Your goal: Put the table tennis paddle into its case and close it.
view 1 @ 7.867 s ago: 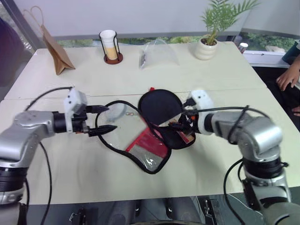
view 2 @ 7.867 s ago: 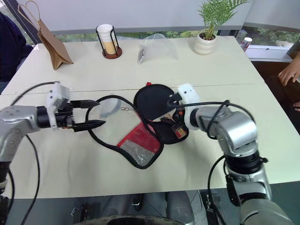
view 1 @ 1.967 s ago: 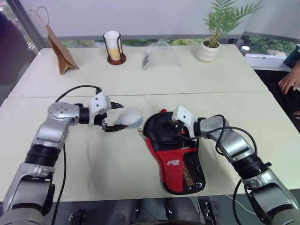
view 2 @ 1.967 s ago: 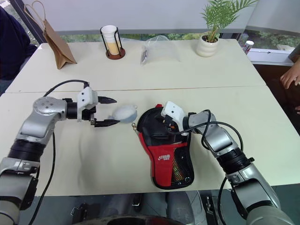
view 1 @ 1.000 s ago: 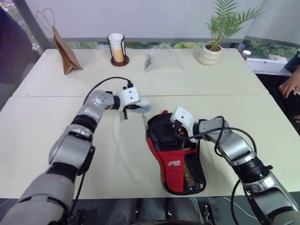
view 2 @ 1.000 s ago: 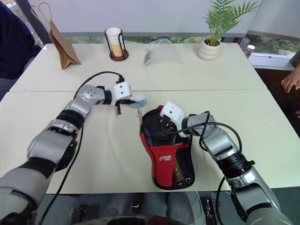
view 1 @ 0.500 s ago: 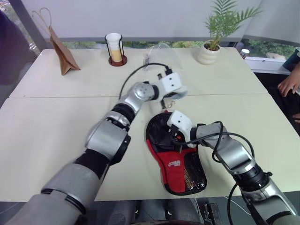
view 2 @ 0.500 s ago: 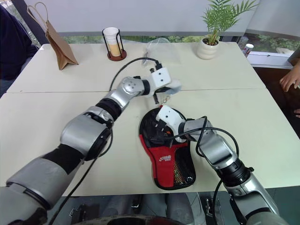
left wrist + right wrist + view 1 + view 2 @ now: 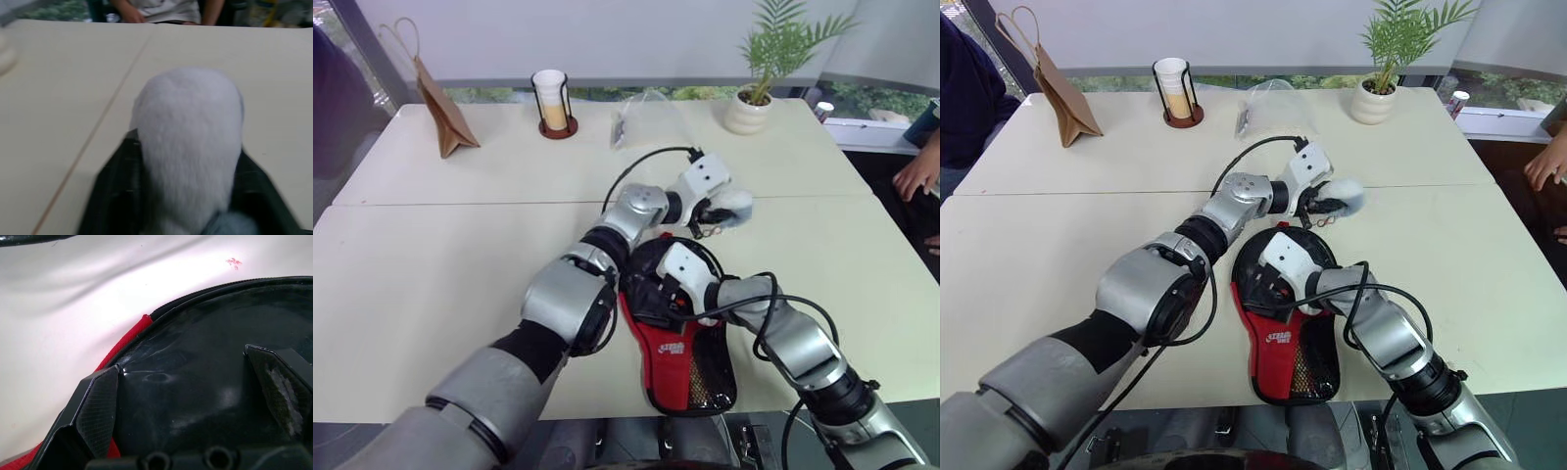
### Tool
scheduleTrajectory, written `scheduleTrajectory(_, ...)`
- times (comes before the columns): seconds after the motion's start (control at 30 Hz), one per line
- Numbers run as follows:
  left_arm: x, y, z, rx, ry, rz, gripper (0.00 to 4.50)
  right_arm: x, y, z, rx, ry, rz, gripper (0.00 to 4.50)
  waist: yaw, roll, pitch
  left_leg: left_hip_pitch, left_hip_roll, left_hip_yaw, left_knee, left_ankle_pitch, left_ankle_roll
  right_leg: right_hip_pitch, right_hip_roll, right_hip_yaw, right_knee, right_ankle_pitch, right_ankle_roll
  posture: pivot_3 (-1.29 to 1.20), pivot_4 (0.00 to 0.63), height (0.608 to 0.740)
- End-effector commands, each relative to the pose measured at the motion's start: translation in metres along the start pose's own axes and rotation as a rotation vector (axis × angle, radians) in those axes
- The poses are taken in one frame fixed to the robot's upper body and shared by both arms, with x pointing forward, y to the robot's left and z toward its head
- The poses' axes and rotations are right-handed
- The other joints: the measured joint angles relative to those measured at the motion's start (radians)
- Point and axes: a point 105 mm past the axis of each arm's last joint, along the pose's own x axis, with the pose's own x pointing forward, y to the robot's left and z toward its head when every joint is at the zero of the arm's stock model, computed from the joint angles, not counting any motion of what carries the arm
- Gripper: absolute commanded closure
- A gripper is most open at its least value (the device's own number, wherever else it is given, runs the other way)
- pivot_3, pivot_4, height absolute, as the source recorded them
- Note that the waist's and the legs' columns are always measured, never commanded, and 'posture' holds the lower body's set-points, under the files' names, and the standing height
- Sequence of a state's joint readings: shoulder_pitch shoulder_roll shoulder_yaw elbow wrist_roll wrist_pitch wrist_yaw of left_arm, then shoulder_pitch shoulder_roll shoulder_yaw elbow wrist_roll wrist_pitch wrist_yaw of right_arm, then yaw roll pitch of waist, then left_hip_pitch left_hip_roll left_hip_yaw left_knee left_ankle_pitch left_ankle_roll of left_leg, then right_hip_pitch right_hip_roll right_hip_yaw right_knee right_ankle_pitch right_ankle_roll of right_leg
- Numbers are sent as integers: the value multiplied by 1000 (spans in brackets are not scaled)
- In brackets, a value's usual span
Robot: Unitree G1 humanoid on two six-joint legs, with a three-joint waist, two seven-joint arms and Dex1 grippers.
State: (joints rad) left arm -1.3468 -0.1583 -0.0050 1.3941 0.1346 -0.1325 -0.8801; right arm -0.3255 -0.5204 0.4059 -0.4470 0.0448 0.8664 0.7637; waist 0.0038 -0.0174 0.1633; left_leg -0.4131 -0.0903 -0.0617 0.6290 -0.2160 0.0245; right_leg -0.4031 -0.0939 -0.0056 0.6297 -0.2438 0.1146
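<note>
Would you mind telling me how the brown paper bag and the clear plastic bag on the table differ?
The paper bag is brown and opaque; the plastic bag is see-through. The paper bag has a loop handle on top; the plastic bag shows none. The paper bag stands at the far left, the plastic bag nearer the middle. Both rest on the table, on its far side.

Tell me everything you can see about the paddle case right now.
The case is a paddle-shaped black fabric pouch lying flat near the table's front edge, round end away from the robot, narrow end toward it. Its top carries a red panel with a white logo beside a mesh pocket. The right gripper, jaws open, rests on the round black part. A red tab pokes out at the rim.
</note>
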Motion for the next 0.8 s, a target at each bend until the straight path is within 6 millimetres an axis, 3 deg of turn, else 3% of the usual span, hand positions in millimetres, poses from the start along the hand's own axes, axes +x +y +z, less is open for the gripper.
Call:
scheduleTrajectory(0.03,-4,-4,18,25,-33,-91,504,18,42,-51,119,189,178,0,-1,1,0,0,0,0,0,0,0,0,0,0,0,0,0,0,150,734)
scheduleTrajectory(0.07,-5,-4,18,24,-37,-100,77,18,40,-51,115,189,175,0,-1,1,0,0,0,0,0,0,0,0,0,0,0,0,0,0,150,734)
scheduleTrajectory(0.27,-20,16,31,-53,-115,-27,77,17,26,-45,88,168,159,0,-8,1,0,0,0,0,0,0,0,0,0,0,0,0,0,0,150,734)
scheduleTrajectory(0.4,-50,44,37,-119,-178,59,77,13,11,-35,54,140,127,0,-18,1,0,0,0,0,0,0,0,0,0,0,0,0,0,0,150,734)
scheduleTrajectory(0.6,-98,59,10,81,-59,40,77,-9,-16,0,19,31,48,0,-13,1,0,0,-1,0,0,0,0,-1,0,0,0,0,0,0,150,734)
scheduleTrajectory(0.8,-130,41,-19,181,-20,-125,77,-48,-48,47,74,-140,-54,0,-10,1,1,-11,-2,0,3,0,0,-10,-3,1,1,3,-2,0,150,734)
